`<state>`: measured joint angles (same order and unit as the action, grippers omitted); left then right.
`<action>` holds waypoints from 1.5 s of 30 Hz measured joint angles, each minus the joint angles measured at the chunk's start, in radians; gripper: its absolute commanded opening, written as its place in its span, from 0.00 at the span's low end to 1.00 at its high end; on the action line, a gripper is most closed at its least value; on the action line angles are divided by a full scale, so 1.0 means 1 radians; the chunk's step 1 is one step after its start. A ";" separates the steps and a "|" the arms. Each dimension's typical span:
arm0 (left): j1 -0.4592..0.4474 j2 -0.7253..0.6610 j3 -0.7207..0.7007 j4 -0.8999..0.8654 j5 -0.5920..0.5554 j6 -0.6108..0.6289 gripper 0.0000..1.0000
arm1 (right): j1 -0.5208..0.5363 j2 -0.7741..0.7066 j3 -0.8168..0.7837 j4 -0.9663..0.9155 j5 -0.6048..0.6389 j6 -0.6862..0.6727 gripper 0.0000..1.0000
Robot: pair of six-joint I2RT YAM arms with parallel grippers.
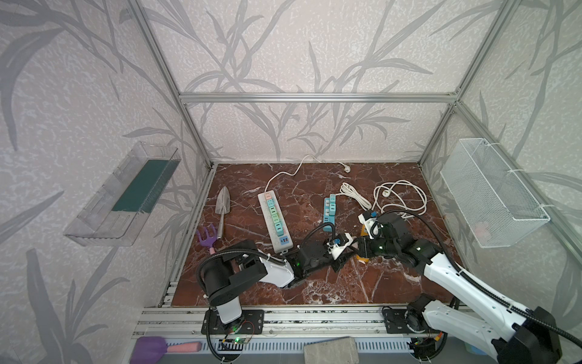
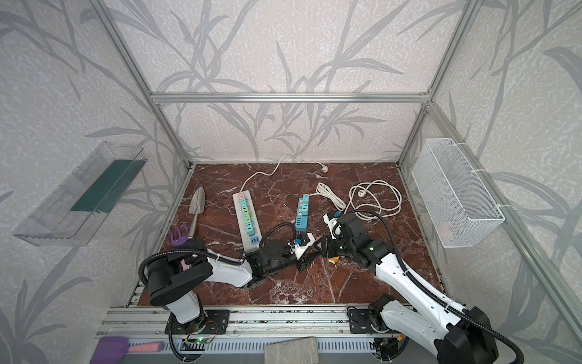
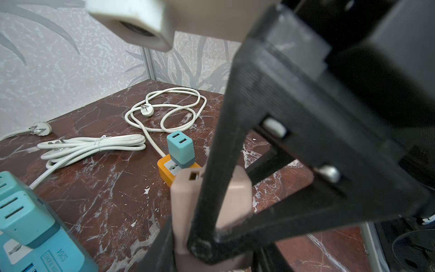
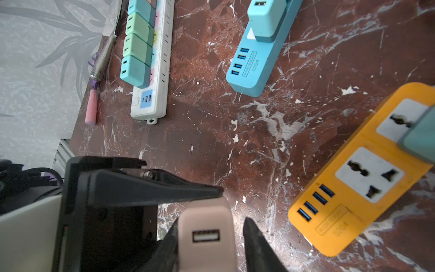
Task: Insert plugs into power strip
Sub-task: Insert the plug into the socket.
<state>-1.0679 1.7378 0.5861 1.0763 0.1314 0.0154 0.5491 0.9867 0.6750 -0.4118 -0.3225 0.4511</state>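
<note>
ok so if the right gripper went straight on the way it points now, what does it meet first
Most likely the pink plug held in the left gripper: it sits between the right gripper's open jaws.

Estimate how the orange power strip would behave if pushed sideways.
Probably slides rather than tips: the orange power strip lies flat and low on the smooth marble tabletop. A push on its tall seated teal plug might rock it. Its loose white cord likely drags along floppily.
</note>
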 measured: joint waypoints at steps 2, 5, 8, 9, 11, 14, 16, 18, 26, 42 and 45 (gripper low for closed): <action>0.000 0.009 0.000 0.009 0.002 0.000 0.00 | 0.001 0.000 0.006 0.000 0.003 0.002 0.53; 0.000 0.016 -0.005 0.015 0.003 -0.001 0.00 | 0.001 -0.001 0.016 0.002 0.008 0.003 0.38; 0.001 0.017 -0.008 0.023 0.003 -0.008 0.00 | 0.000 -0.005 0.017 0.000 0.016 -0.009 0.17; 0.003 0.018 -0.010 0.024 0.003 -0.009 0.00 | 0.000 -0.005 0.017 -0.002 0.017 -0.011 0.20; 0.002 0.018 -0.015 0.031 0.003 -0.011 0.00 | 0.001 -0.002 0.018 -0.005 0.015 -0.018 0.43; 0.001 0.018 -0.015 0.037 0.002 -0.008 0.00 | 0.003 0.012 0.020 -0.002 0.014 -0.010 0.48; 0.001 0.018 -0.015 0.039 0.002 -0.008 0.00 | 0.005 0.019 0.020 -0.002 0.014 -0.008 0.40; 0.001 0.018 -0.015 0.039 0.002 -0.007 0.00 | 0.005 0.025 0.020 -0.001 0.013 -0.007 0.25; 0.001 0.018 -0.029 0.069 -0.025 -0.019 0.57 | 0.010 0.018 0.026 -0.005 0.029 -0.014 0.00; 0.001 -0.285 -0.130 -0.197 -0.357 -0.184 0.68 | 0.023 -0.105 -0.007 -0.024 0.455 0.124 0.00; 0.001 -0.341 -0.115 -0.284 -0.404 -0.211 0.68 | 0.023 -0.108 -0.028 -0.028 0.509 0.144 0.00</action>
<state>-1.0672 1.3964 0.4709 0.7921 -0.2722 -0.1951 0.5724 0.8787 0.6472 -0.4397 0.1860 0.5953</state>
